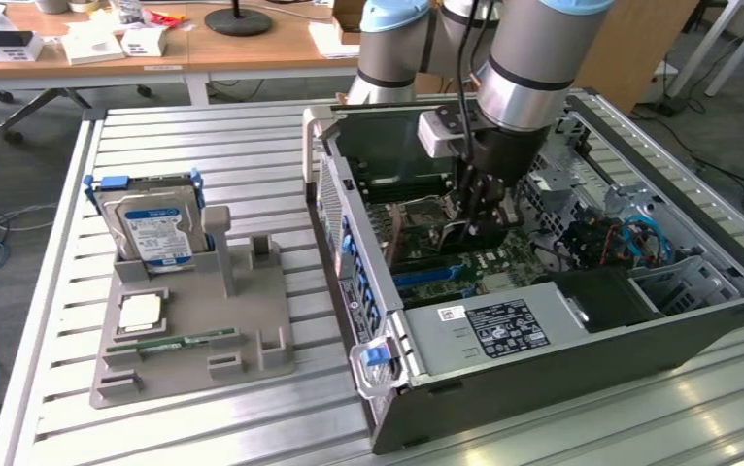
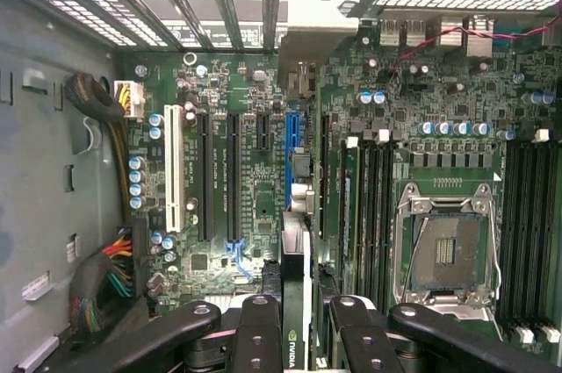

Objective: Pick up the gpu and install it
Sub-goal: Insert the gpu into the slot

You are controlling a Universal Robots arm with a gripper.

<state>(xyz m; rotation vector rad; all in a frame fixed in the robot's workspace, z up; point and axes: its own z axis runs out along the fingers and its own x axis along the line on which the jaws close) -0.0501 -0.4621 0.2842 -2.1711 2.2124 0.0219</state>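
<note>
Aluminium slats make up the bench (image 1: pixel 190 136), which takes most of the exterior view. Beyond it, at twelve o'clock, stand wooden desks (image 1: pixel 268 49) with small boxes on them, and a grey floor (image 1: pixel 10 194) with loose cables shows at nine o'clock.

On the bench, toward three o'clock, lies a dark computer case (image 1: pixel 580 379) with its side open, so the motherboard (image 1: pixel 476 262) and a labelled power supply (image 1: pixel 502 325) can be seen. At nine o'clock from the case, apart from it, sits a grey holder (image 1: pixel 190 359). A blue-labelled hard drive (image 1: pixel 152 228) stands upright at the holder's twelve o'clock end and a narrow green RAM stick (image 1: pixel 171 342) lies flat nearer its six o'clock end.

The silver arm (image 1: pixel 541 58) comes down from twelve o'clock into the open case. The pincer (image 2: pixel 297 307) is partly closed, its black fingers (image 2: pixel 259 320) pressed against either side of the gpu (image 2: pixel 292 342). The gpu is held on edge between them, thin and dark, with a small green logo on its edge. In the wrist view the card reaches out from the pincer over the motherboard, in line with the blue slot (image 2: pixel 291 140) and beside the black slots (image 2: pixel 233 171). Whether it touches the slot I cannot tell. The open processor socket (image 2: pixel 443 250) lies well to one side of it.
</note>
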